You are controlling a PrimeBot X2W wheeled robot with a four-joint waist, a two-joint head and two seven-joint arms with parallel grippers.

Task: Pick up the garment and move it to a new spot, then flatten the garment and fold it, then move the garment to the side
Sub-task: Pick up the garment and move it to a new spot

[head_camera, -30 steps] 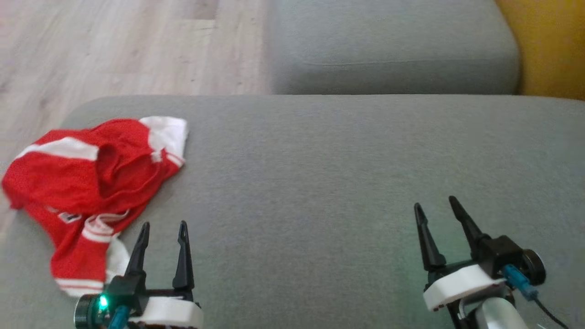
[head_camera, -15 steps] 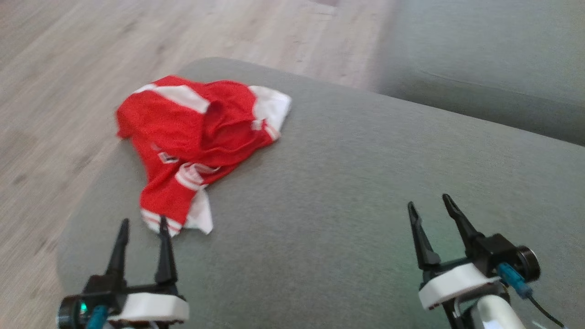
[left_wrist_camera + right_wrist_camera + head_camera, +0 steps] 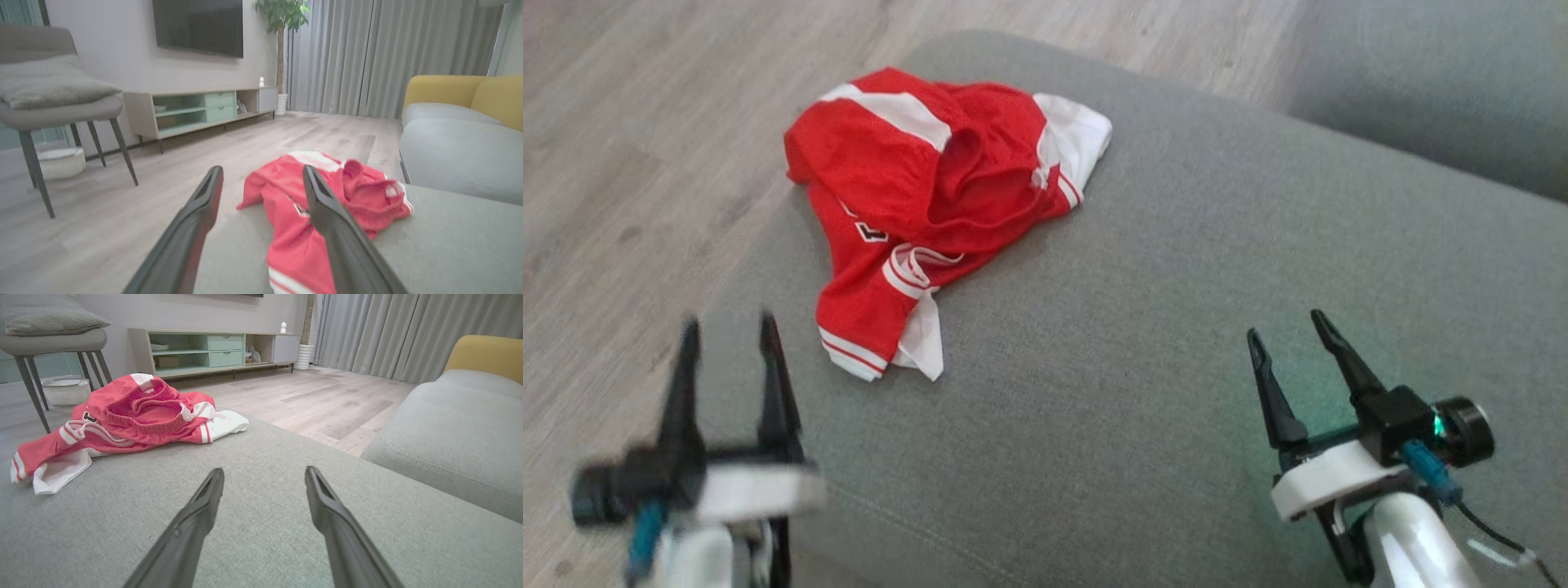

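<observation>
- Garment (image 3: 931,188): red mesh with white stripes and white panels, crumpled in a heap, not flattened or folded.
- It lies on the grey sofa seat (image 3: 1176,327), at the seat's far left corner in the head view, its left side right at the seat edge by the floor (image 3: 645,122).
- One striped end with a white flap points toward the robot.
- Left wrist view: garment (image 3: 282,245) is just ahead, and the right finger overlaps it in the picture. Can't tell if they touch.
- Right wrist view: garment (image 3: 135,416) is off to the upper left, with a white piece spread at each end.
- Left pincer (image 3: 727,320): blurred in the head view, over the seat's left edge, near the garment's striped end but apart from it. Fingers are spread wide, also clear in its wrist view (image 3: 262,169).
- Right pincer (image 3: 1284,323): over bare seat, well apart from the garment and to its right. Fingers are spread wide, same in its wrist view (image 3: 264,469).
- Second grey cushion (image 3: 1421,73) is beyond the seat at upper right, with a yellow backrest (image 3: 449,90) behind it.
- Room: grey chair (image 3: 57,106) with a checked pillow (image 3: 49,87), white basket (image 3: 61,163) under it, low cabinet (image 3: 196,110), TV (image 3: 198,26), plant (image 3: 280,12), grey curtains (image 3: 388,53).
</observation>
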